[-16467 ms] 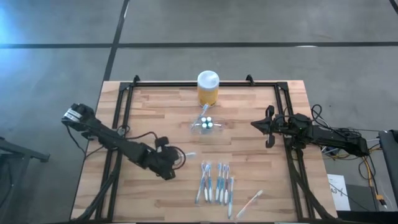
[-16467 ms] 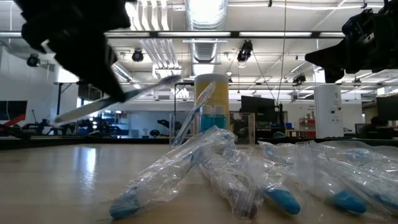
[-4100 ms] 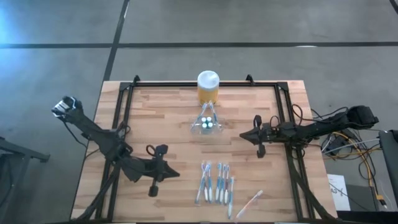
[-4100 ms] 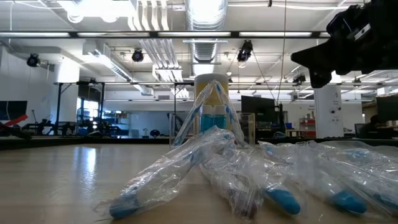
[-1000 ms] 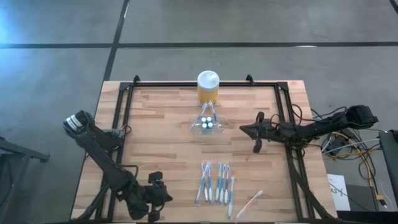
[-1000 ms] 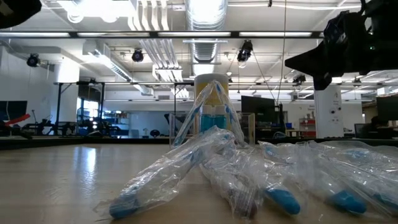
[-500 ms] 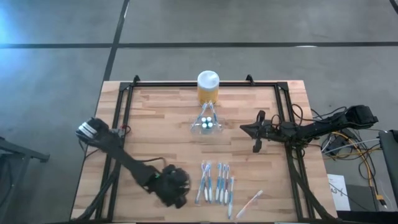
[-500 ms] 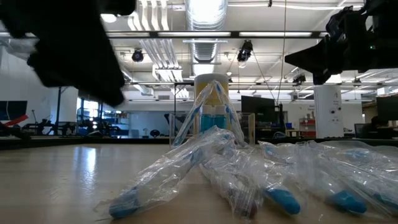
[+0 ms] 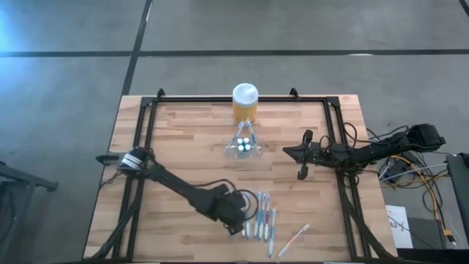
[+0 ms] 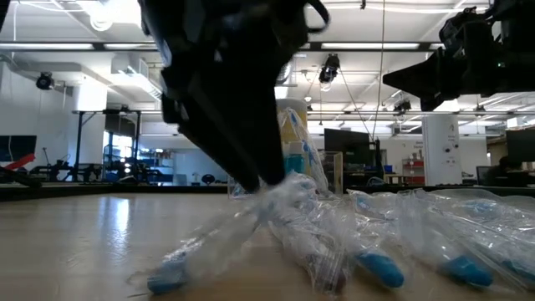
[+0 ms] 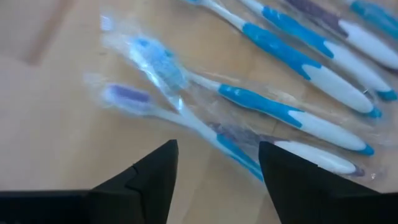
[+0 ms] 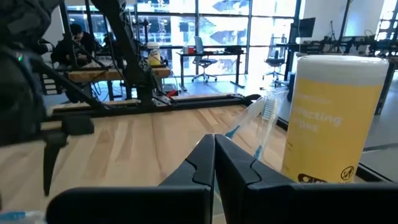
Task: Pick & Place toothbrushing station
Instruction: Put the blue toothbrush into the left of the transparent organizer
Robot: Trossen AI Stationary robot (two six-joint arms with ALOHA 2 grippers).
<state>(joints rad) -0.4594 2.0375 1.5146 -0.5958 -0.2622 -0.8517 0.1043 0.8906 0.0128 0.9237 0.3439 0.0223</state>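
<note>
Since a second ago the left end effector (image 9: 238, 220) has moved a short way right to the row of wrapped toothbrushes (image 11: 292, 115), its fingers (image 11: 152, 177) now spread wide above one wrapped brush, gripping nothing; the right end effector (image 9: 301, 174) hangs pinched shut over the table's right side; the toothbrushing station (image 9: 243, 147) stands mid-table, just in front of the yellow jar (image 9: 245, 104), two brushes leaning in it.
</note>
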